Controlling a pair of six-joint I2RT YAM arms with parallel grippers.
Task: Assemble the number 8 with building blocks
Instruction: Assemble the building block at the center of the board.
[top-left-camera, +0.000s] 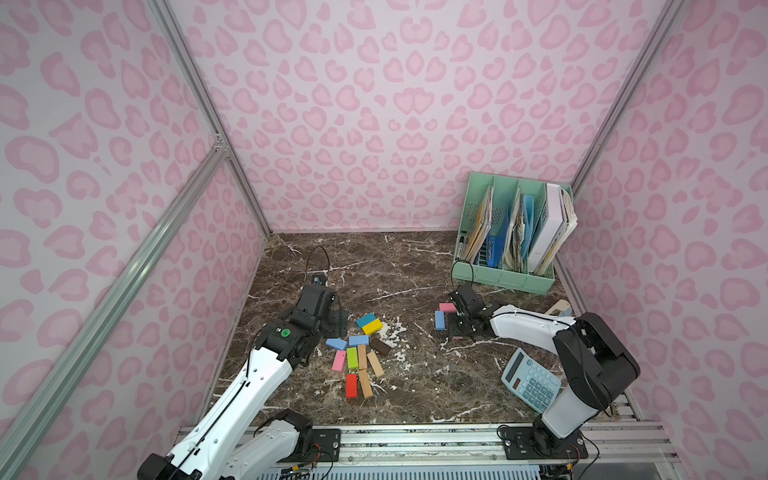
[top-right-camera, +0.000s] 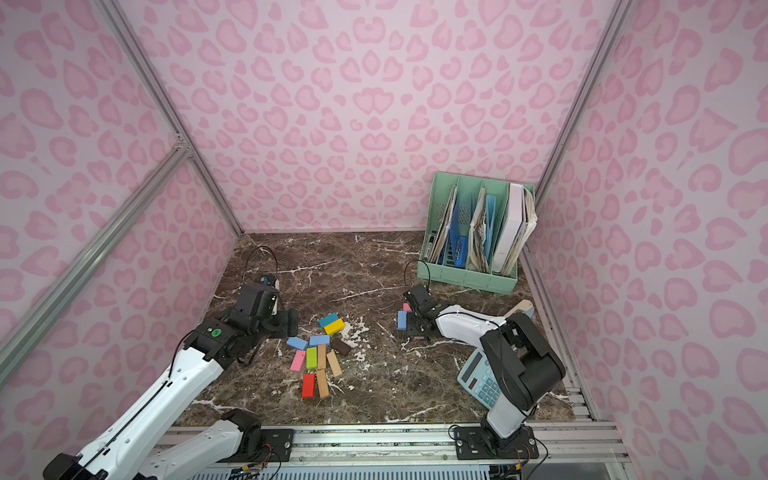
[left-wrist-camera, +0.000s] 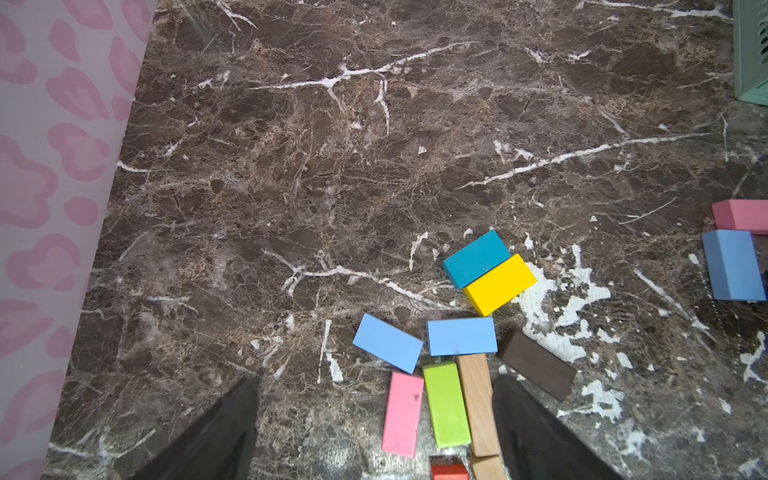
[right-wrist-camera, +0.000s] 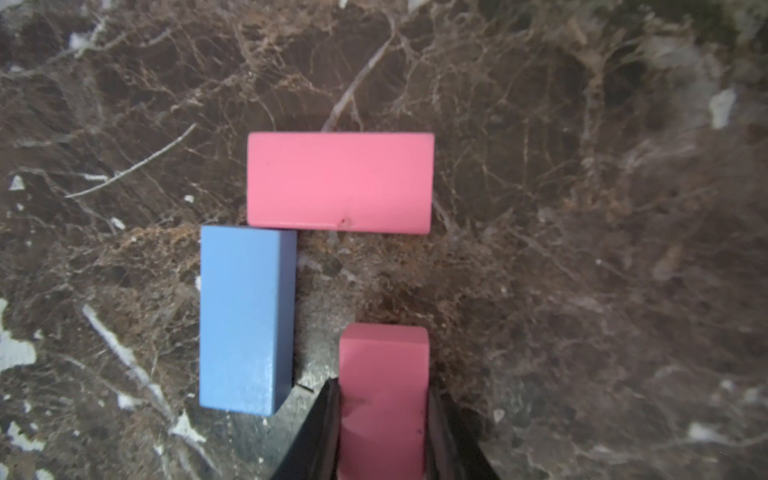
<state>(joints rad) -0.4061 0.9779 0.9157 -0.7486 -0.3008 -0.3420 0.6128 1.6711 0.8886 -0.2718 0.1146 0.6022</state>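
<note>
Several loose building blocks (top-left-camera: 358, 340) lie in a heap left of the table's middle: teal, yellow (left-wrist-camera: 498, 283), light blue, dark brown, pink, green (left-wrist-camera: 445, 404), tan and red. My left gripper (left-wrist-camera: 376, 386) hovers at the heap's left side, open, with nothing between its fingers (top-left-camera: 338, 322). To the right, a pink block (right-wrist-camera: 340, 183) and a blue block (right-wrist-camera: 243, 320) lie flat and meet at a corner. My right gripper (right-wrist-camera: 382, 384) is shut on another pink block (right-wrist-camera: 383, 361), held low beside the blue one, its end pointing at the flat pink one.
A mint file organiser (top-left-camera: 503, 278) full of folders stands at the back right. A pale blue calculator (top-left-camera: 530, 380) lies at the front right under my right arm. A beige object (top-left-camera: 559, 309) sits by the right wall. Pink patterned walls close in three sides.
</note>
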